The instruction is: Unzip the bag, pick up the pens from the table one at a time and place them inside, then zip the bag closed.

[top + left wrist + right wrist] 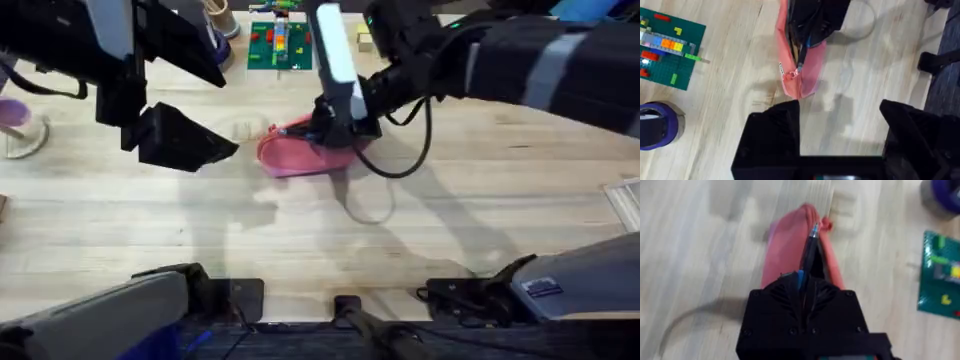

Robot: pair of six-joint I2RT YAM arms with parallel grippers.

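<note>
Mid-table, just below a green brick plate (279,45), the pink bag (290,158) lies flat on the pale wood table (300,240), w/ its zip open along the top. Right gripper (809,292) sits directly over the bag, fingers closed tight on a dark pen (811,247) w/ a blue band; the pen's tip points down the length of the opening toward the bag's far end, its shaft lying in the gap betw. the two fabric lips. From the left wrist cam the same pen (802,52) shows as a dark stick poking out of the right gripper (812,20) into the slit, and the small pull (791,75) hangs at the bag's (807,75) near end.

Left gripper (185,140) hangs above bare wood just left of the bag, apart from it, holding nothing; its fingers (772,135) stand wide apart. A black cable (400,165) loops off the right arm above the table beside the bag. A purple roll (657,125) sits near the brick plate (670,50), well off to the side.
</note>
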